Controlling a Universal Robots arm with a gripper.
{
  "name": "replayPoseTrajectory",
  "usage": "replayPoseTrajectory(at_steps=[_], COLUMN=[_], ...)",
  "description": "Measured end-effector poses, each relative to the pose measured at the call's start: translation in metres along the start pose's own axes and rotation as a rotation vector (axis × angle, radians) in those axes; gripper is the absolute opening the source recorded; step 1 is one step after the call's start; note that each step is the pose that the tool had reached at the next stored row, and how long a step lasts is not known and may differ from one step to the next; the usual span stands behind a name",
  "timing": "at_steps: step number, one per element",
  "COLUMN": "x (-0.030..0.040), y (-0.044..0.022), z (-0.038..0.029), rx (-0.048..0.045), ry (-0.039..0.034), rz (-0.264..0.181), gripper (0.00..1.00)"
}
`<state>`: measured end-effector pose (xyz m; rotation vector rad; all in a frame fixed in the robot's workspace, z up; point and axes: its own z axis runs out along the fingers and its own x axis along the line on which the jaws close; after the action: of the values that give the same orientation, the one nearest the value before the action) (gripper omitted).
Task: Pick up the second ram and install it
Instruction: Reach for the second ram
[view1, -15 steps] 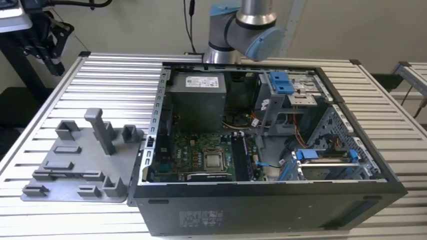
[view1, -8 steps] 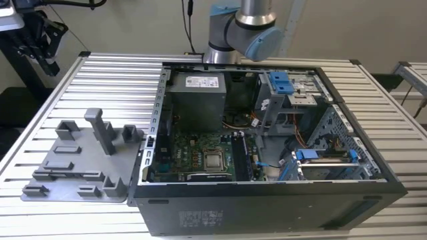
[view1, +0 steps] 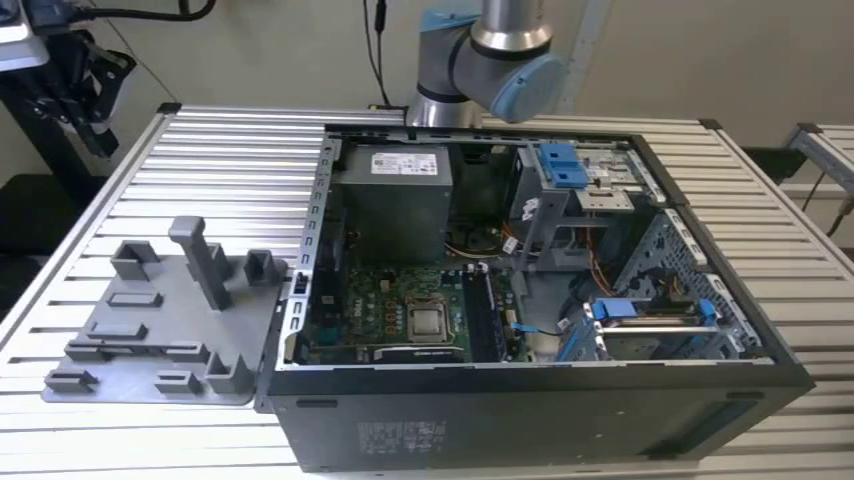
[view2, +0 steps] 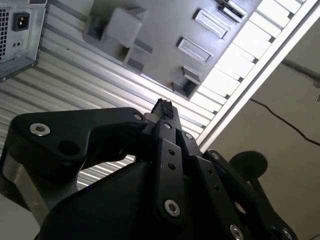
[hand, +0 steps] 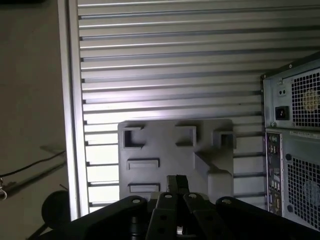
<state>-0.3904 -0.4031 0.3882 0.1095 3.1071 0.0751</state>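
While the gripper (hand: 176, 181), pinched closed and empty, faces the tray (hand: 165, 147) beside the case (hand: 295, 125), its label (view1: 400, 436) is unreadable.

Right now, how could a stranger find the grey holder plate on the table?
Start at the open black computer case on the ribbed metal table. At the exterior view's left of it lies a flat grey plastic plate. It alone carries small upright brackets and one tall post.

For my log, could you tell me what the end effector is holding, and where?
Nothing, it seems: the black end effector is shut, with nothing between its fingertips.
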Motion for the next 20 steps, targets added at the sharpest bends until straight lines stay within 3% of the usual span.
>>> replayPoseTrajectory(at_steps=[4, 10, 20], x=[-0.0004, -0.0017, -0.0082], y=[-0.0069, -0.0207, -0.0426], z=[0.0039, 0.0081, 0.0163], rx=[0.0002, 0.0012, -0.0006], ry=[0.0039, 0.0185, 0.0196], rz=[0.000, 0.001, 0.001], gripper=[0.11, 0.11, 0.11])
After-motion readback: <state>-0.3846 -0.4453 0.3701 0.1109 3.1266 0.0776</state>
